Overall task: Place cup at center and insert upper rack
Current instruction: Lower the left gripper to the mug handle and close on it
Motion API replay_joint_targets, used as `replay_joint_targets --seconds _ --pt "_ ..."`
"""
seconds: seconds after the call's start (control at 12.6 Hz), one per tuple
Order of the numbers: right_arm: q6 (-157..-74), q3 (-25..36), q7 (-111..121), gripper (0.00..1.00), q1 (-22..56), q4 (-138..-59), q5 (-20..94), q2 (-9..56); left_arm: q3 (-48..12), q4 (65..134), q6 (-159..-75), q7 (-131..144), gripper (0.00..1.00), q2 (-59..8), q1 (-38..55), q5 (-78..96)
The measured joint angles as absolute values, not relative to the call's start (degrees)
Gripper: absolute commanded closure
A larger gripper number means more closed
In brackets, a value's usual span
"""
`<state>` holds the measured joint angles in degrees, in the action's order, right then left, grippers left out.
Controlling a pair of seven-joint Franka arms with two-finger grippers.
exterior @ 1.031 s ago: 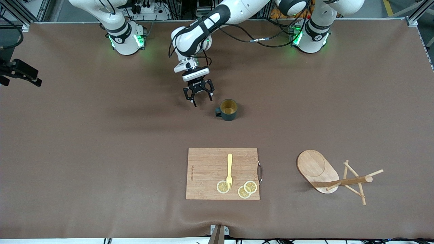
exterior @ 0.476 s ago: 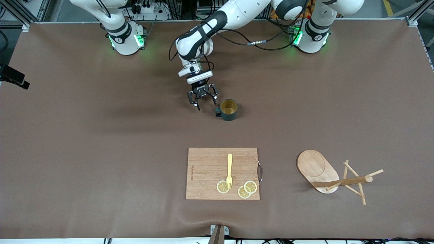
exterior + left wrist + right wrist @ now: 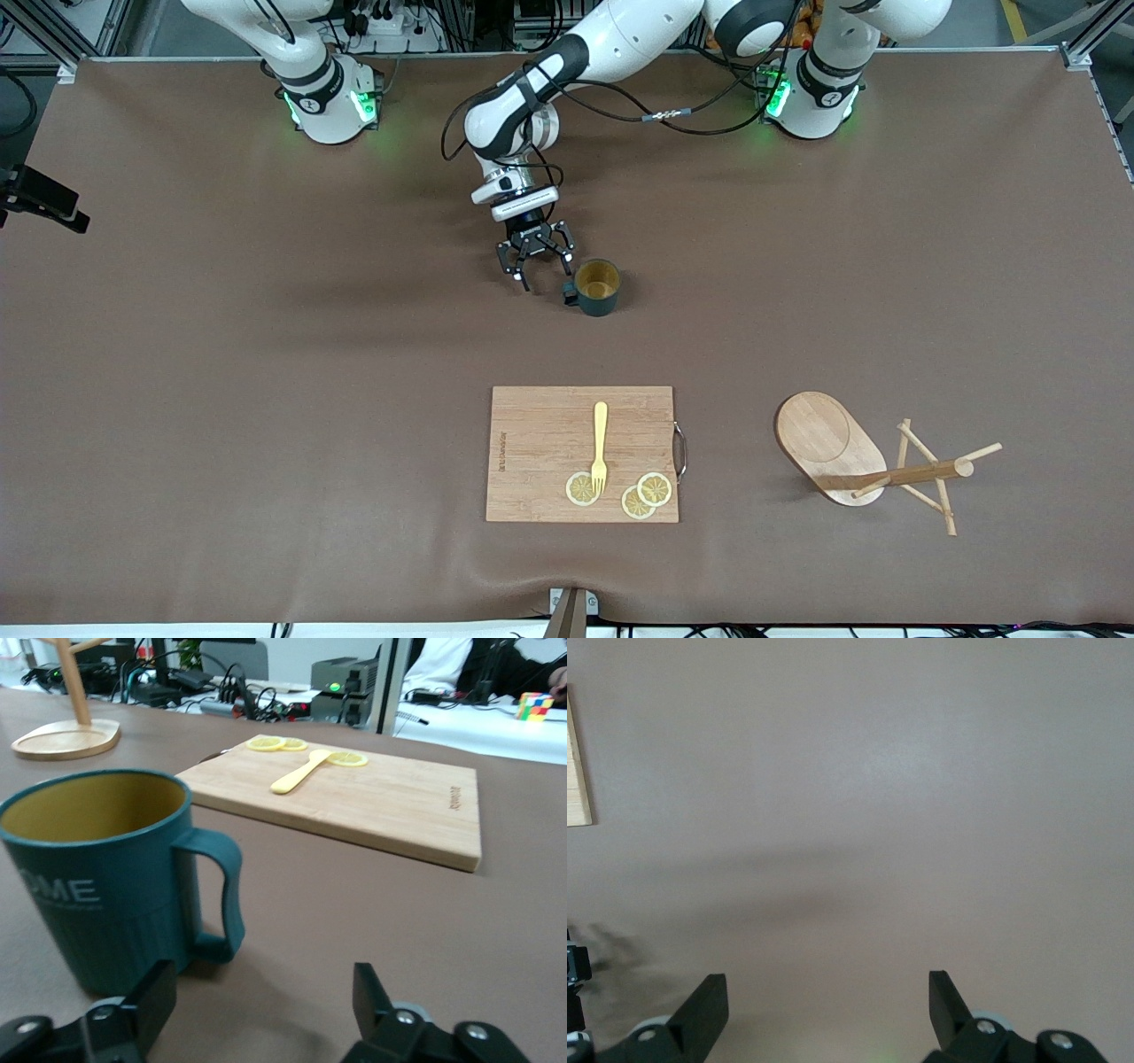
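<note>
The cup (image 3: 597, 287) stands upright on the brown table cover (image 3: 266, 372) near the middle of the table, its handle turned toward the right arm's end; nothing grips it. In the left wrist view the cup (image 3: 106, 881) is teal with a tan inside, and pale lettering shows on its wall.

The left gripper (image 3: 538, 263) hangs low just beside the cup's handle, jaws spread wide and holding nothing — its dark fingers (image 3: 133, 1010) frame the handle without touching it in the left wrist view.

Nearer the front camera lies a cutting board (image 3: 540, 443) with a yellow fork (image 3: 600, 447) and three lemon slices (image 3: 645, 496) on it; one slice sits under the fork's tines.

Toward the left arm's end, the rack (image 3: 873, 461) stands upright, oval base flat on the table, post upright, with pegs crossing near its top — well apart from the cup.

The right gripper (image 3: 824, 1010) waits over bare cover, jaws wide and empty; the front view shows its arm's base and the gripper at the left edge, and a corner of the board (image 3: 578, 771) edges into its wrist view.
</note>
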<state>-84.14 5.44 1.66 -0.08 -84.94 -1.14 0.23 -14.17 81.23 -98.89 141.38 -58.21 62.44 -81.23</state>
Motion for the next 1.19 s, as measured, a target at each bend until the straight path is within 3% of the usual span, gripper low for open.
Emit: replay_joint_targets --seconds 0.16,1.19 --pt "-83.92 5.38 1.68 0.0 -0.02 -83.97 -1.14 0.21 -14.12 81.22 -98.89 141.4 0.18 -58.31 62.44 -82.06" --pt "-83.25 5.35 1.71 0.0 0.0 -83.67 -1.14 0.23 -12.76 81.24 -98.86 141.43 0.26 -59.5 62.47 -83.67"
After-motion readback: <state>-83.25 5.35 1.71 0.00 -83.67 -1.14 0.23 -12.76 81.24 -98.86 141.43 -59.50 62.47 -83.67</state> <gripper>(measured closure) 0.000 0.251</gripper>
